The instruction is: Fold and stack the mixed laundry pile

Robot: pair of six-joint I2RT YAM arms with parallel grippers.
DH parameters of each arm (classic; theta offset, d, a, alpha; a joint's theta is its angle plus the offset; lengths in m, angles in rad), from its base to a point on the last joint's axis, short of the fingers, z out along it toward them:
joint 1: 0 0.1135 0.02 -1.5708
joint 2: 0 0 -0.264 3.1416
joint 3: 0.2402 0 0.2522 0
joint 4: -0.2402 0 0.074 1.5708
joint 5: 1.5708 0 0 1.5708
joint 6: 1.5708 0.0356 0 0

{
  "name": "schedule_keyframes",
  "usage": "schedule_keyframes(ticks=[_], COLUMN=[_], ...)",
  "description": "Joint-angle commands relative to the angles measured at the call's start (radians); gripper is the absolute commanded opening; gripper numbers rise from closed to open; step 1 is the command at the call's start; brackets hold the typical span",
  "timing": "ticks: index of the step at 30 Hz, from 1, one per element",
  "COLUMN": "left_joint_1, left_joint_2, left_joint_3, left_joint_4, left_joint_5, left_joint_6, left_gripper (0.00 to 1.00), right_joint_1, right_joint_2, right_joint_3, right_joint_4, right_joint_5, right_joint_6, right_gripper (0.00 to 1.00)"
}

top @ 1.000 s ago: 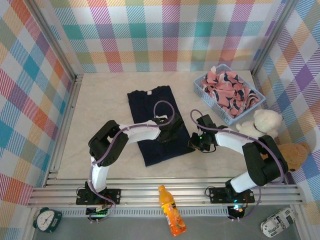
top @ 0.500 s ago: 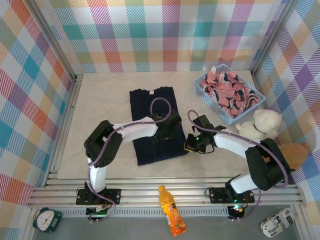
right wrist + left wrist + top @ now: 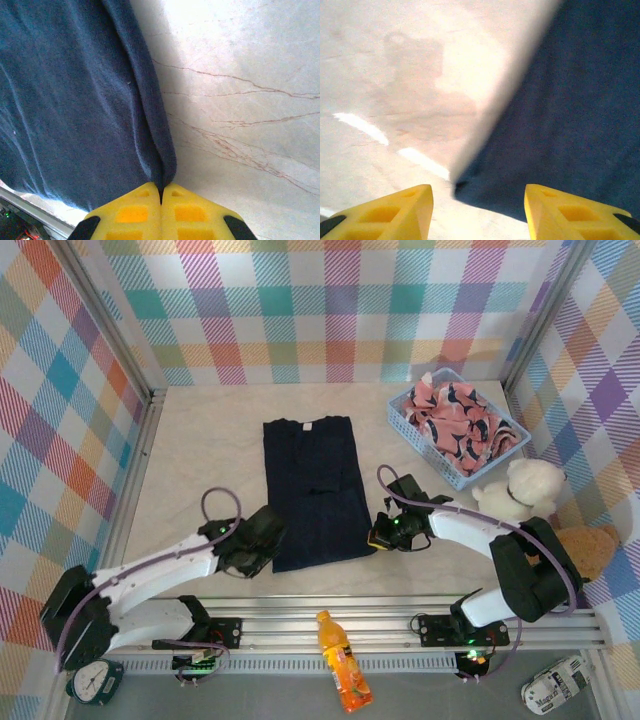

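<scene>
The dark navy T-shirt lies folded lengthwise in a long strip on the pale table. My right gripper (image 3: 378, 533) is shut on its near right edge; in the right wrist view the yellow fingertips (image 3: 161, 190) pinch a raised fold of the T-shirt (image 3: 75, 100). My left gripper (image 3: 262, 540) is low by the near left corner, open. In the left wrist view its gripper (image 3: 479, 210) has nothing between the fingers and the T-shirt's corner (image 3: 560, 125) lies just ahead. The pink printed garment (image 3: 455, 420) sits crumpled in the basket.
The light blue basket (image 3: 400, 412) stands at the back right. A white teddy bear (image 3: 525, 488) and a brown one (image 3: 590, 550) sit by the right wall. An orange bottle (image 3: 340, 660), a clock (image 3: 92, 677) and a toy car (image 3: 555, 687) lie beyond the front rail.
My left arm has swung from the middle of the T-shirt back to its near left corner and let go. The T-shirt now lies straighter. My right gripper has closed on the right edge.
</scene>
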Motion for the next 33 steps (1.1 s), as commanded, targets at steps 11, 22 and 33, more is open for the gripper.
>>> schedule_keyframes(ticks=[11,22,33], left_joint_1=[-0.048,-0.057,-0.059], left_joint_2=[0.120,0.198,0.295], left_joint_3=[-0.013,-0.045,-0.044], left_joint_4=[0.143,0.231,0.170], left_joint_5=[0.035,0.055,0.052], left_joint_6=[-0.181,-0.199,-0.202], left_gripper=[0.44,0.35,0.11], right_joint_1=[0.004,0.005,0.005], right_joint_2=[0.056,0.057,0.047], right_joint_3=[0.026,0.022,0.026], right_joint_4=[-0.013,-0.009,-0.030], right_joint_5=[-0.033,-0.013,0.014], right_joint_6=[0.005,0.013,-0.001], right_gripper=[0.00,0.00,0.00])
